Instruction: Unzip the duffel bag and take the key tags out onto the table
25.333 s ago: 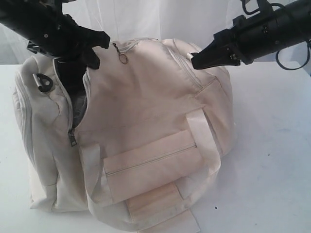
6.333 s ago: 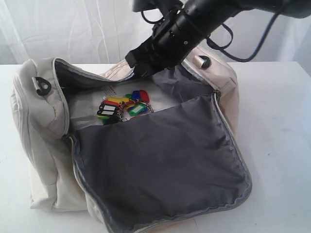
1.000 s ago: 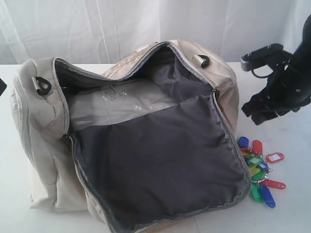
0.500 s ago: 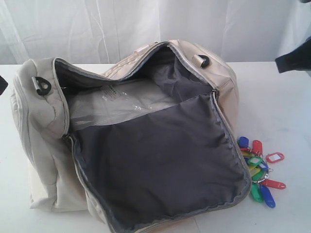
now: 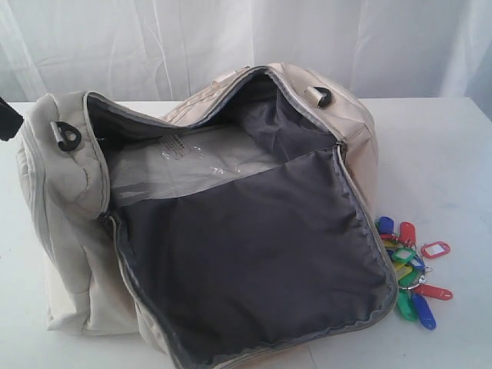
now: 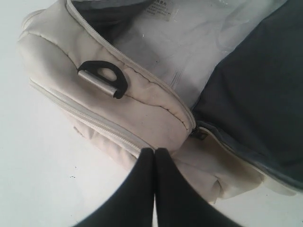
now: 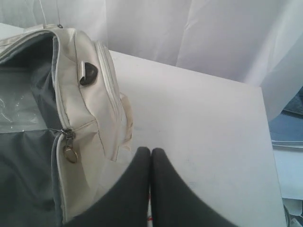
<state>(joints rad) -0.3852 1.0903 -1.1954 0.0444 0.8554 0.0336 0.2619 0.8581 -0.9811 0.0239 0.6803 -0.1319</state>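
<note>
- Duffel bag (image 5: 61, 200) sits on the table (image 5: 446, 154), main zipper undone. The big top flap is folded forward and lies open, dark grey lining (image 5: 254, 254) facing up.
- Inside the bag: a clear, crinkled plastic sheet (image 5: 192, 165) lies on the floor of the compartment. No tags visible in there.
- Key tags (image 5: 407, 273) are out on the table in one bunch, just beside the bag at the right edge of the open flap. Red, blue, green and yellow tags can be made out.
- Left gripper (image 6: 155, 156): jaws clenched tip to tip, nothing between them. It hangs over the bag's end panel near the black strap ring (image 6: 102, 80), apart from the fabric as far as I can tell.
- Right gripper (image 7: 150, 153): jaws pressed together, empty. It is above bare table beside the bag's other end; a zipper pull (image 7: 70, 153) hangs at that corner.
- Neither gripper touches the tags.
</note>
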